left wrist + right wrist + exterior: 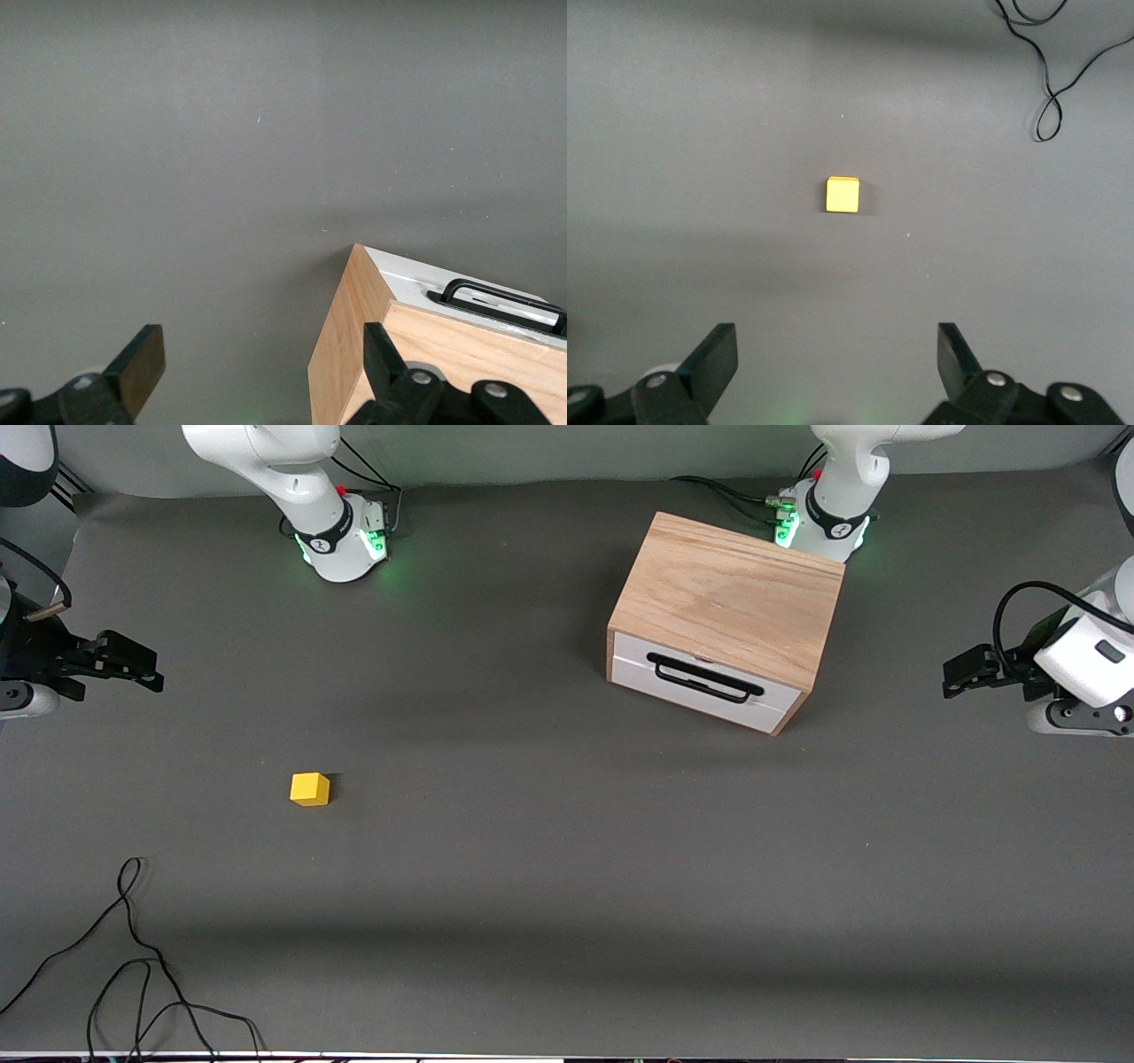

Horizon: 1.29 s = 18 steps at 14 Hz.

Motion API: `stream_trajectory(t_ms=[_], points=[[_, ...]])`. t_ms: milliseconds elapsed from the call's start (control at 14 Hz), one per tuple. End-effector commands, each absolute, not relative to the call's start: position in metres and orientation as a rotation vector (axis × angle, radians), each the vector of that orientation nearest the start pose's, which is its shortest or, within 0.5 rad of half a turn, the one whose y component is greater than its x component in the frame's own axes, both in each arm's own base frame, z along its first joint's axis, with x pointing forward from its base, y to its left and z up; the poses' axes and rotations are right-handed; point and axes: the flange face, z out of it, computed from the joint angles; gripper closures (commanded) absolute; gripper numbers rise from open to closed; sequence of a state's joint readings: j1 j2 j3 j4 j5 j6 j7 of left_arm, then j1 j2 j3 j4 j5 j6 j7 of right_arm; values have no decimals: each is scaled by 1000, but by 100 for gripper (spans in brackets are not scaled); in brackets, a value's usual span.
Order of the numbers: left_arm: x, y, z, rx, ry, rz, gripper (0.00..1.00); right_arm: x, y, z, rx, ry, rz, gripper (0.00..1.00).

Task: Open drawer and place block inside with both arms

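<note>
The light oak box (pixel 726 598) stands near the left arm's base, its white-fronted drawer (pixel 700 684) shut, with its black bar handle (pixel 704 677) facing the front camera. The small yellow block (pixel 309 789) lies on the grey mat toward the right arm's end. My right gripper (pixel 146 671) hangs open and empty at the right arm's end of the table; its wrist view shows the block (pixel 842 195) ahead of the open gripper (pixel 837 359). My left gripper (pixel 955 676) hangs open and empty at the left arm's end; its wrist view (pixel 263 359) shows the box corner (pixel 350 354) and handle (pixel 496 301).
Loose black cables (pixel 133 957) lie on the mat at the corner nearest the front camera at the right arm's end, and show in the right wrist view (pixel 1050 88). The arms' green-lit bases (pixel 341 540) (pixel 819 522) stand along the table's edge farthest from the camera.
</note>
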State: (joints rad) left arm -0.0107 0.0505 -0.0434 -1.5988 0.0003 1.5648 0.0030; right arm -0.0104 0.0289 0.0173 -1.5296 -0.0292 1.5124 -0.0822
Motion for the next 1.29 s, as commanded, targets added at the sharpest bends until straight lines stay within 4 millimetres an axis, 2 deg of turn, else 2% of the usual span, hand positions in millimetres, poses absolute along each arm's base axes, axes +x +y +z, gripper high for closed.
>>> stream_trajectory(t_ms=[0, 571, 786, 1071, 1214], points=[[561, -31, 586, -3121, 89, 133, 0, 559, 2, 628, -3156, -112, 69, 0], [561, -31, 586, -3122, 89, 134, 0, 559, -2, 622, -3150, -125, 90, 0], [561, -31, 586, -3121, 89, 133, 0, 564, -3, 601, -3153, -129, 183, 0], [561, -31, 586, -3121, 89, 133, 0, 569, 2, 590, -3160, -147, 198, 0], [561, -31, 586, -3122, 89, 134, 0, 570, -4, 567, -3159, -146, 187, 0]])
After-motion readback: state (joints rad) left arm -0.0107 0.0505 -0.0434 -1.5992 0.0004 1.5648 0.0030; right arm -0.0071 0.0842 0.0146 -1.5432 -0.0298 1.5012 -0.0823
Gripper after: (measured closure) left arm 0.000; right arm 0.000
